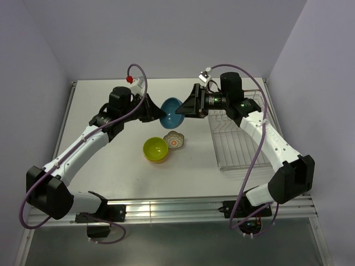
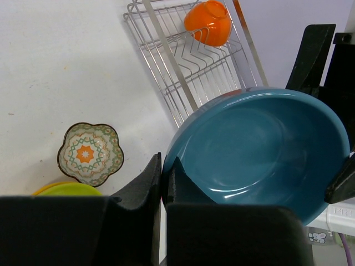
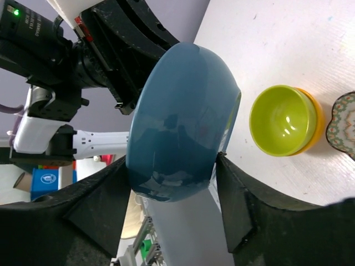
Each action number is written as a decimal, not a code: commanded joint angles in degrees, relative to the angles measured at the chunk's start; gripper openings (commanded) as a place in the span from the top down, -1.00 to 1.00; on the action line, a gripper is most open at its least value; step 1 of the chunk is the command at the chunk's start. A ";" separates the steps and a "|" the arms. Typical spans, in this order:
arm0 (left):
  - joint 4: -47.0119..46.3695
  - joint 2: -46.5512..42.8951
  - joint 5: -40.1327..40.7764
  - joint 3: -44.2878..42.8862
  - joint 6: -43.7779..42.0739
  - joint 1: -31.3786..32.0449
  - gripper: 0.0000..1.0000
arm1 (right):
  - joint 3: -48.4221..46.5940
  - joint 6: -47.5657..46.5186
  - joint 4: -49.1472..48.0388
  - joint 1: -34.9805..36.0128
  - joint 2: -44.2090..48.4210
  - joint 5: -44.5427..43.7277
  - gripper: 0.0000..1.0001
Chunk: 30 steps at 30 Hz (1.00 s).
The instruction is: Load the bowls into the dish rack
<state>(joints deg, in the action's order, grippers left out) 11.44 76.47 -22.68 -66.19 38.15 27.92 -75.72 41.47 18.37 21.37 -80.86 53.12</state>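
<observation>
Blue bowl (image 1: 172, 112) is hanging on edge above the tabletop's (image 1: 188, 177) middle, with the left fingers (image 2: 141, 194) pinching its rim and the right fingers (image 3: 236, 194) straddling its body, spread wide. An orange bowl (image 2: 208, 22) is sitting in the dish rack (image 1: 236, 149) along the right edge.

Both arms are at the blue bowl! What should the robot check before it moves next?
1. Left gripper pinches the blue bowl by its rim: ok.
2. Right gripper has fingers on both sides of the bowl: ok.
3. Right fingers squeezing tight enough to take it: cannot tell.
4. Dish rack has free bars beside the orange bowl: ok.
5. Lime-green bowl and floral dish loaded: not ok, both sit on the table.
</observation>
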 commanded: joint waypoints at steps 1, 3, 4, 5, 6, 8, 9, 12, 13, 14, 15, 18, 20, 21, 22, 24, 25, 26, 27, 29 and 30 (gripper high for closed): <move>-3.27 -0.09 -0.61 -0.95 0.26 -0.24 0.99 | -0.74 -0.87 0.35 1.05 -0.35 1.02 -0.31; -3.09 0.00 -0.70 -1.13 -0.09 -0.24 0.99 | -0.31 -0.96 0.35 1.05 -0.44 1.11 -0.17; -3.09 -0.09 -0.70 -1.30 -0.18 -0.15 0.99 | -0.30 -0.96 0.35 1.05 -0.53 1.02 -0.12; -3.01 -0.09 -0.88 -1.31 -0.27 -0.24 1.00 | -0.22 -1.13 0.26 0.96 -0.61 1.02 0.06; -3.00 -0.09 -0.97 -1.39 -0.27 -0.24 0.99 | -0.13 -1.22 0.18 0.87 -0.70 1.10 0.16; -2.92 -0.09 -1.23 -1.39 -0.36 -0.24 0.99 | -0.30 -1.48 -0.09 0.96 -0.70 1.11 0.43; -2.74 0.00 -1.32 -1.48 -0.36 -0.24 0.99 | -0.48 -1.83 -0.09 0.96 -0.70 1.19 0.53; -2.39 0.09 -1.14 -1.48 -0.88 -0.24 0.88 | -1.44 -4.11 0.87 0.96 -0.88 0.84 1.00; -2.13 0.26 -1.14 -1.66 -0.97 -0.24 0.78 | -1.53 -4.90 1.40 0.87 -0.70 0.67 1.00; -1.43 0.44 -1.14 -1.83 -0.97 -0.24 0.73 | -1.62 -5.61 1.67 0.78 -0.53 0.67 1.00; -1.16 0.87 -1.66 -2.27 -1.06 -0.24 0.62 | -1.53 -6.83 2.19 0.44 -0.44 0.67 1.00; -1.16 1.32 -2.90 -2.36 -0.80 -0.32 0.44 | -1.36 -7.63 2.63 -0.09 -0.26 1.10 1.00; -1.42 1.49 -3.51 -2.36 -0.71 -0.32 0.22 | -1.27 -7.46 2.28 -0.71 -0.26 1.54 1.00; -1.60 1.67 -3.60 -2.36 -0.71 -0.24 0.17 | -1.36 -7.20 2.02 -0.97 -0.26 1.63 1.00; -1.60 1.67 -3.69 -2.45 -0.71 -0.32 0.04 | -1.53 -7.11 1.76 -1.15 -0.26 1.81 1.00; -1.42 1.84 -3.87 -2.54 -0.88 -0.24 -0.03 | -1.62 -6.85 1.67 -1.76 -0.35 1.98 1.00; -1.25 1.93 -3.95 -2.62 -0.97 -0.32 -0.09 | -1.62 -7.02 1.58 -1.94 -0.44 2.07 1.00; -1.16 1.93 -3.95 -2.71 -1.15 -0.24 -0.11 | -1.79 -7.37 1.75 -2.29 -0.53 2.07 1.00; -0.98 1.84 -3.87 -2.71 -1.24 -0.24 -0.14 | -1.88 -7.72 1.93 -2.55 -0.61 1.99 1.00; -1.16 1.76 -4.04 -2.45 -1.24 -0.41 -0.20 | -1.88 -8.25 2.11 -2.91 -0.61 2.16 1.00; -1.16 1.67 -4.13 -2.27 -1.24 -0.41 -0.21 | -1.97 -8.51 2.19 -3.26 -0.61 1.99 1.00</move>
<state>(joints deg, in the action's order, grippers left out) 11.84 78.59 -25.41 -66.52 37.15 27.68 -75.72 34.54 21.87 18.96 -81.28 53.60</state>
